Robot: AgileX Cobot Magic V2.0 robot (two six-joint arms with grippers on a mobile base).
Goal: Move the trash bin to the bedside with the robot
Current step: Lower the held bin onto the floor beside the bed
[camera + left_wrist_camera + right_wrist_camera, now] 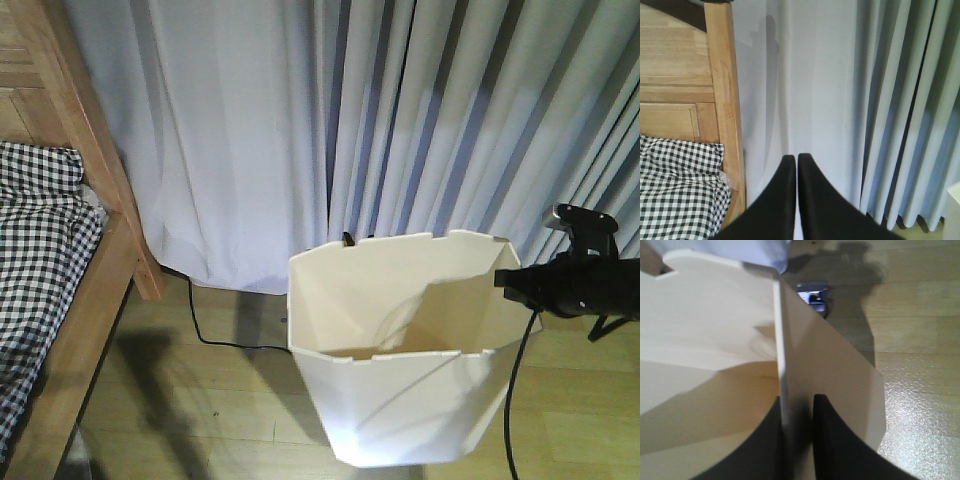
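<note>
Your right fingers (832, 445) pinch the rim of the bin (400, 400); your left fingers (775, 205) are nearly together, holding nothing. The bin is near the bed (95, 290), not touching it.

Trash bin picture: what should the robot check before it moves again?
1. Right gripper grips the trash bin: ok, one finger is inside the wall and one is outside.
2. Left gripper out of the way: ok, it is shut and empty.
3. Bin beside the bed: not ok, bare floor lies between them.
4. Path clear: not ok, a black cable lies on the floor between the bed and the bin.
5. Bin's bottom off the floor: cannot tell, the view from above doesn't show what is under it.
</note>
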